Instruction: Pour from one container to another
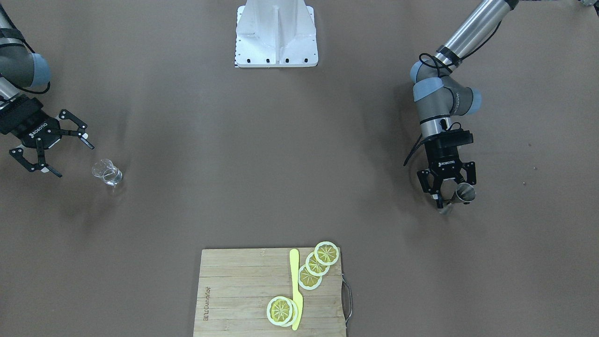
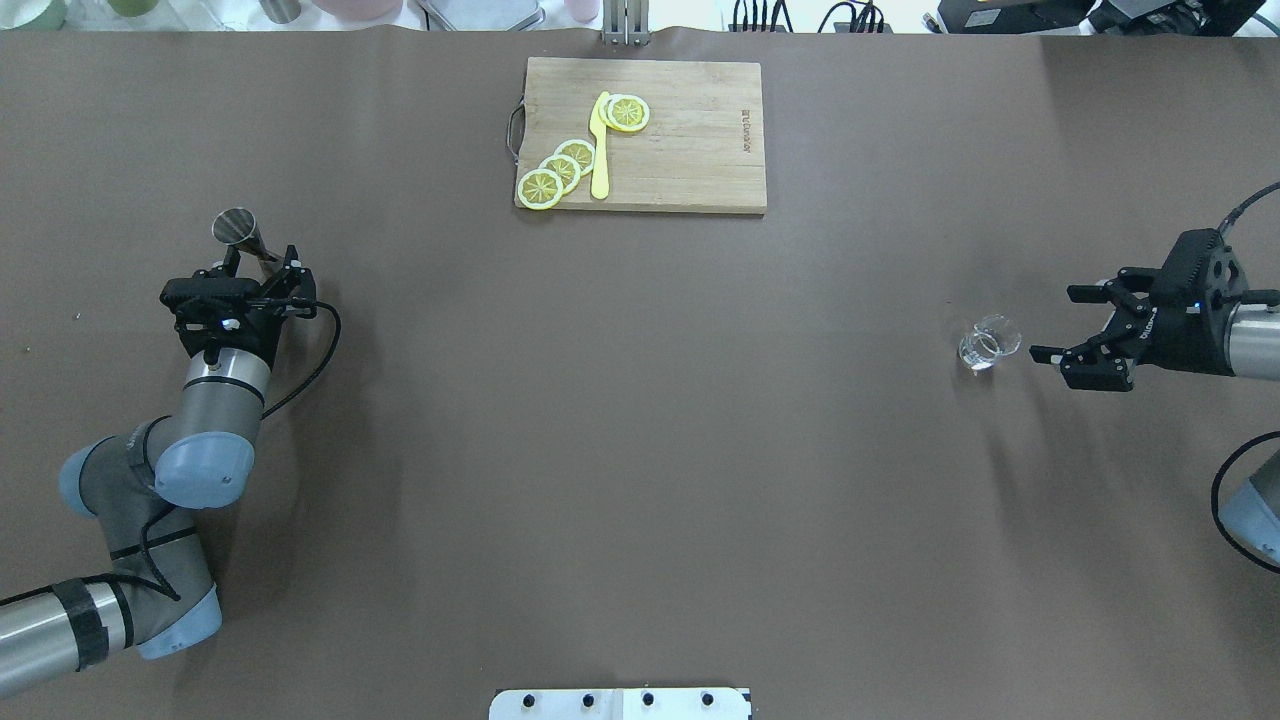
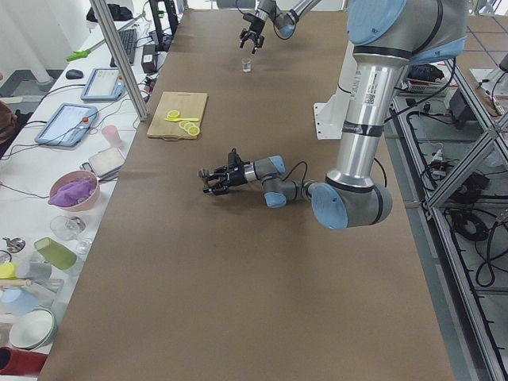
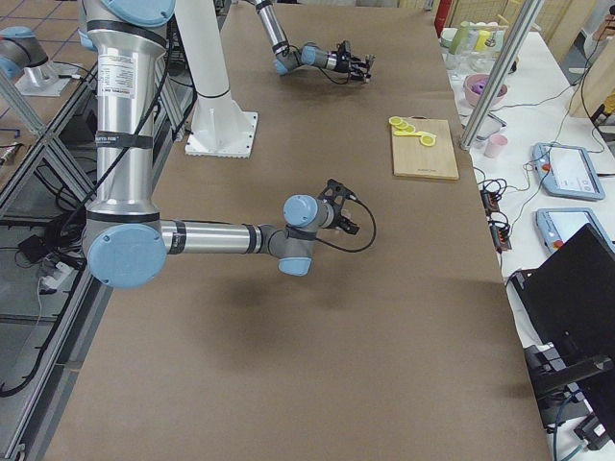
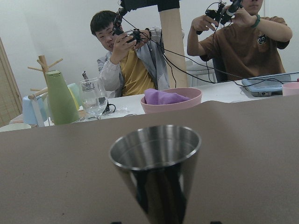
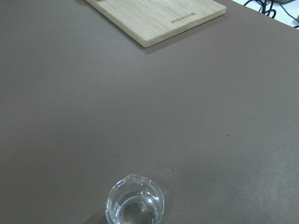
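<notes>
The clear glass cup [image 1: 107,172] [image 2: 988,345] stands upright on the brown table with clear liquid in it. It fills the bottom of the right wrist view [image 6: 134,204]. My right gripper [image 1: 72,159] [image 2: 1055,322] is open, low over the table just beside the cup and pointing at it, not touching. The steel jigger [image 1: 463,192] [image 2: 238,230] [image 5: 156,163] stands upright between the spread fingers of my left gripper [image 1: 447,196] [image 2: 262,262], which looks open around it. No finger shows pressing on the jigger in the left wrist view.
A bamboo cutting board [image 1: 234,290] [image 2: 690,130] with lemon slices [image 1: 316,264] and a yellow knife [image 1: 295,285] lies at the table's far edge. The robot's white base [image 1: 276,35] stands between the arms. People and dishes [image 5: 170,98] sit beyond the table's far edge.
</notes>
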Robot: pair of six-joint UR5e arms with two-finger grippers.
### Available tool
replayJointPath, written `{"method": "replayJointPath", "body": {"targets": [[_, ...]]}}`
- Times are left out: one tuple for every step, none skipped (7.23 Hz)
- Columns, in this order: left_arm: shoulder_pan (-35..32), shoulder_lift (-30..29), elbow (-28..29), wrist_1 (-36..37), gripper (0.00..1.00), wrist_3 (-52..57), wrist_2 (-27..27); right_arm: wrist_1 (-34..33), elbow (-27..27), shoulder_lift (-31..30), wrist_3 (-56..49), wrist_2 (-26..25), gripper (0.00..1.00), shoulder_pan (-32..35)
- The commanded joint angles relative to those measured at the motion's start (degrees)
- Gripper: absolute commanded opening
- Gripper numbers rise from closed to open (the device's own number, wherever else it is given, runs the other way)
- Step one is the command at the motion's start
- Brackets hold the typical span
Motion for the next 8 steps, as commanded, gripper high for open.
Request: {"method": "replayJointPath", "body": {"targets": [[-0.58,-0.14,0.00,0.73,0.69,0.09,-1.16,0.03,-0.86,0.27,0.02,-0.87,1.00,-0.76],[-0.49,-0.22,0.00,1.61,0.66,0.09,-1.26,0.12,-0.78,0.27,0.20,-1.31,1.00,-1.47],[-0.58,-0.31,-0.09,1.61,0.63,0.09,-1.26,0.12,-0.78,0.27,0.20,-2.27,1.00,-2.17],[-0.58,-0.40,-0.09,1.70,0.62,0.09,-1.26,0.12,-0.87,0.27,0.20,-3.24,1.00,-2.87],[-0.84,-1.01,-0.17,1.70,0.62,0.18,-1.26,0.12,-1.13,0.62,0.20,-3.86,1.00,-3.49],[-1.02,-1.10,-0.18,1.70,0.62,0.18,-1.26,0.12,-2.26,1.58,0.20,-4.04,1.00,-3.75],[-1.02,-1.19,-0.18,1.70,0.62,0.18,-1.17,0.12,-3.23,2.55,0.20,-4.30,1.00,-3.93],[-1.02,-1.11,-0.18,1.70,0.62,0.18,-1.17,0.12,-3.76,2.99,0.20,-4.65,1.00,-4.11]]}}
